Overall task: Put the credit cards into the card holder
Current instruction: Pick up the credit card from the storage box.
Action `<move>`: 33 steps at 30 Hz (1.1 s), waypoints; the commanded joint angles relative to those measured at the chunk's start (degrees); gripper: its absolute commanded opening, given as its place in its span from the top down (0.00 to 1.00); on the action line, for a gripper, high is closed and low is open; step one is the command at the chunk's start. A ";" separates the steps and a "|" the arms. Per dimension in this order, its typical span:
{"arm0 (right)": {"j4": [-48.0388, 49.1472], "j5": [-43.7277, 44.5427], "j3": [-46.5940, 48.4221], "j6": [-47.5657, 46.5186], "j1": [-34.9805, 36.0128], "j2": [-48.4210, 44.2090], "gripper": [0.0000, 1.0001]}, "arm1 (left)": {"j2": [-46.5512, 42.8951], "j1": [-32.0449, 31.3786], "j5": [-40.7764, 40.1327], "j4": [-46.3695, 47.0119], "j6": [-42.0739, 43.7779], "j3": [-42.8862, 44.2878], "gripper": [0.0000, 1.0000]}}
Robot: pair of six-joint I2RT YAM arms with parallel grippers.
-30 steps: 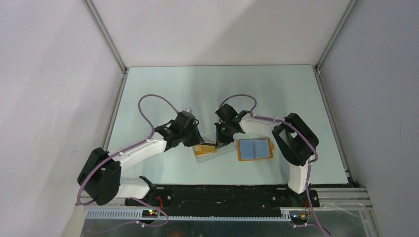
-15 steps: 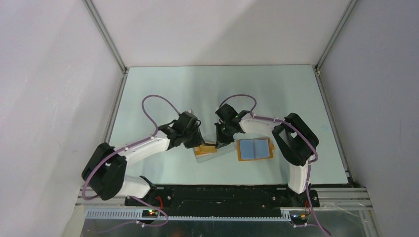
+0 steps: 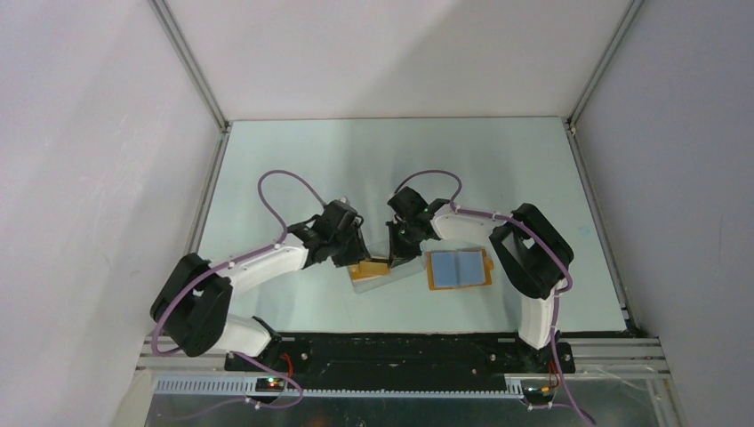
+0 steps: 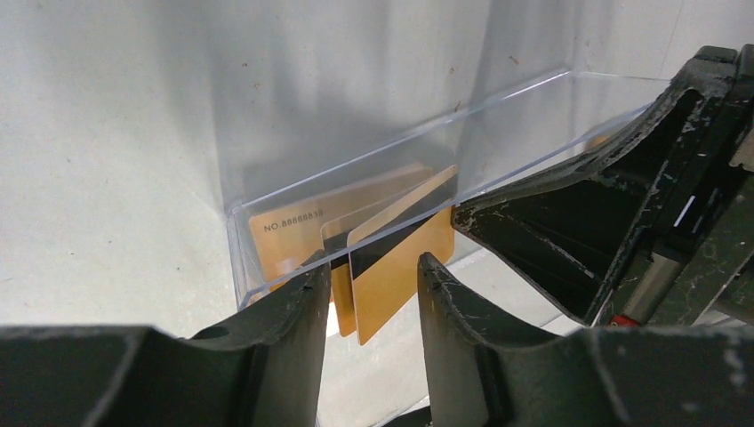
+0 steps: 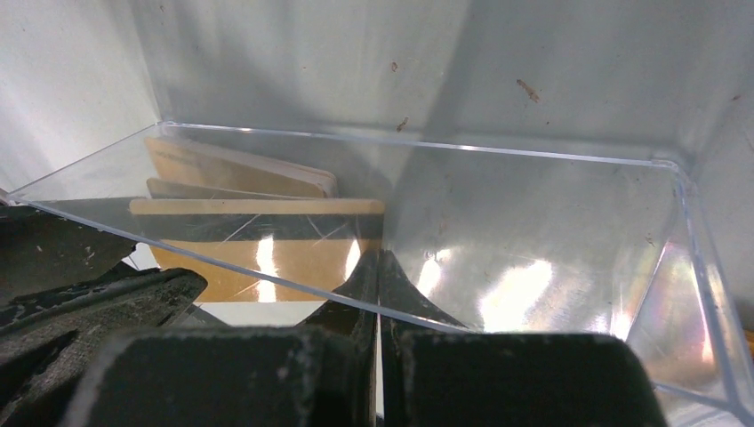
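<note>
Several golden-orange credit cards (image 4: pixel 391 267) stand in a clear plastic box (image 4: pixel 498 107); the front one has a dark stripe. They show in the top view (image 3: pixel 369 267) and the right wrist view (image 5: pixel 258 240). My left gripper (image 4: pixel 373 280) is open, its fingers (image 4: pixel 298 311) on either side of the striped card's lower edge, with a gap on each side. My right gripper (image 5: pixel 378 285) is shut inside the clear box (image 5: pixel 533 178). The card holder (image 3: pixel 458 269) lies open, blue-grey inside up, right of the box.
The two grippers (image 3: pixel 351 256) (image 3: pixel 400 251) are close together over the clear box (image 3: pixel 378 277), and the right gripper's black body (image 4: pixel 622 213) fills the right of the left wrist view. White walls enclose the table (image 3: pixel 391 151) on three sides.
My left arm has shifted slightly down, bringing its gripper closer in on the cards. The right arm, the box and the card holder have not moved.
</note>
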 commanded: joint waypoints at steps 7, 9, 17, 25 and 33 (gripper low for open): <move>-0.97 0.39 -0.72 0.06 0.08 3.75 1.00 | 2.78 -1.44 1.09 1.39 -0.02 2.97 0.71; -0.91 0.31 -0.72 0.04 0.03 3.74 1.00 | 2.96 -1.46 1.04 1.36 -0.01 2.84 0.74; -1.08 0.13 -0.69 -0.13 0.14 3.45 1.00 | 1.80 -1.81 1.58 1.38 0.72 3.30 0.78; -2.73 -0.61 -0.70 -0.63 -0.97 -0.08 0.93 | 2.68 -2.33 3.76 1.39 1.66 4.74 0.73; 1.91 -4.64 -5.27 1.12 -3.02 -3.02 0.55 | 1.97 -2.62 4.24 1.92 1.49 4.58 0.60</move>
